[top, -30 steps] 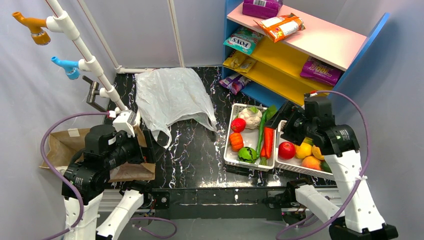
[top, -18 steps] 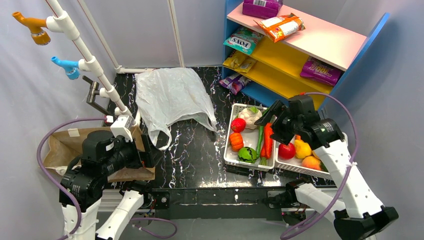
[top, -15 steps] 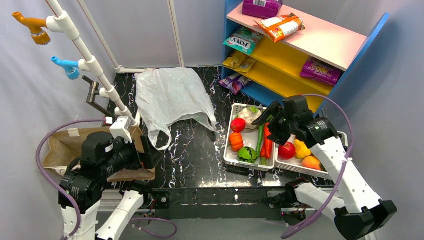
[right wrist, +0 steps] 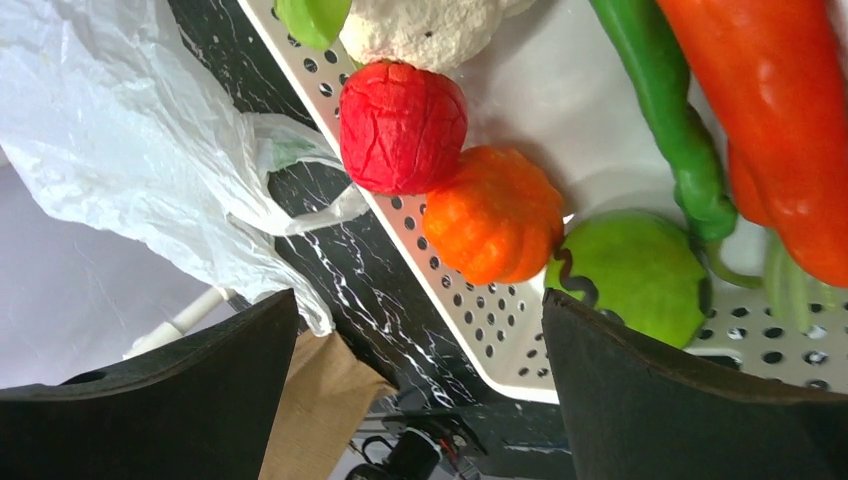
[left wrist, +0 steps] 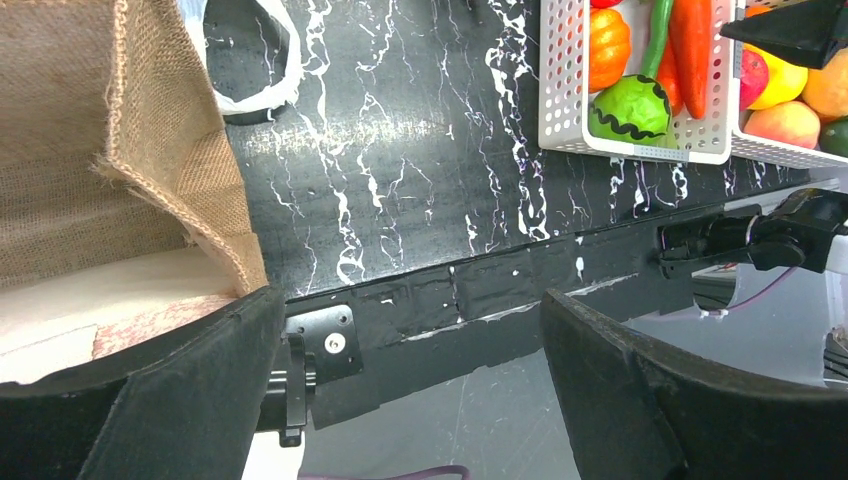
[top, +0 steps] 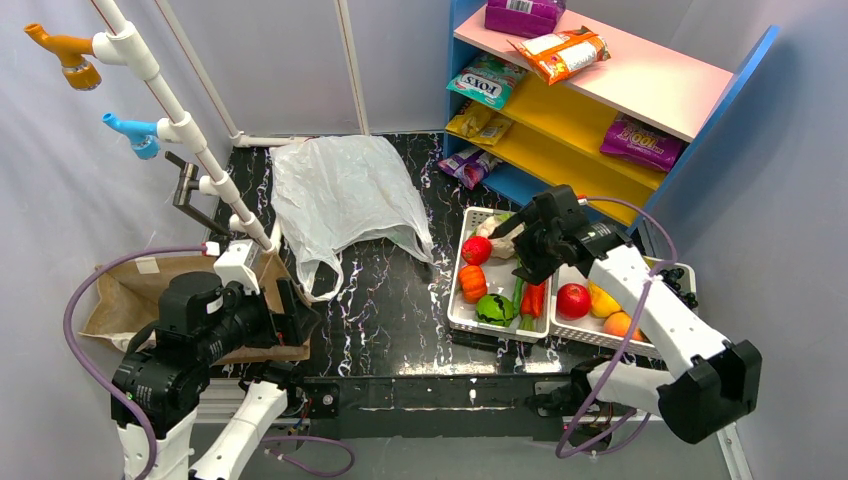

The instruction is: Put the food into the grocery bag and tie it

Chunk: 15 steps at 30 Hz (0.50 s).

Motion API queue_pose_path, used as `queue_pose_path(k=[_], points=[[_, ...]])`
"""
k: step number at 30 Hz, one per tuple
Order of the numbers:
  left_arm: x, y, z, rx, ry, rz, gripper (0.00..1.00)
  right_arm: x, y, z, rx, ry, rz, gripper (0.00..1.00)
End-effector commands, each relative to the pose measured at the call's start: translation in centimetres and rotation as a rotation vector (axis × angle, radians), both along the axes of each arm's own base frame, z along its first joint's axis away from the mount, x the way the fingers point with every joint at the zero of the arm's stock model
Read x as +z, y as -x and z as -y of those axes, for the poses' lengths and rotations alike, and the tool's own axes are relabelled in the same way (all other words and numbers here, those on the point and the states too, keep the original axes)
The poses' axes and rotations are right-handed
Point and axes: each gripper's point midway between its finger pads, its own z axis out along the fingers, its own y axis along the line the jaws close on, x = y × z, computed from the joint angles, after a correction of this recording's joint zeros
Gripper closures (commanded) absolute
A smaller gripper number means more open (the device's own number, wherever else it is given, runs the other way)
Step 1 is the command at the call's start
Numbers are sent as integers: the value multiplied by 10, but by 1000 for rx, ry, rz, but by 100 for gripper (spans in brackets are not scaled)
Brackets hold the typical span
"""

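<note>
The grocery bag lies flat and crumpled at the back middle of the black marbled table; it also shows in the right wrist view. The food sits in two white baskets. The left basket holds a red tomato, an orange pumpkin, a cauliflower and long peppers. The right basket holds a red apple. My right gripper hangs open over the left basket, above the tomato and pumpkin, holding nothing. My left gripper stands open and empty at the near left.
A brown bag lies at the near left, under my left arm. A blue, yellow and pink shelf with snack packets stands at the back right. A white pipe rack with coloured hooks leans at the back left.
My right arm has swung left from above the right basket to above the left basket, its jaws staying open. The left arm has drifted slightly down and left.
</note>
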Motion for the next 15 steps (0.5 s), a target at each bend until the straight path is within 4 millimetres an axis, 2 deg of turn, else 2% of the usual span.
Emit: queue_pose_path(k=[1,9,15], points=[[1,6,-5,-2,-29,-4,1,-8,-21,-14,-71,-50,4,2],[0,7,-14,23,-66,-4,1,-45,-38,-24,-156,-28,-64,2],[3,4,-13,26,-66,-5,0,-67,-48,-33,-134,3,-108,2]])
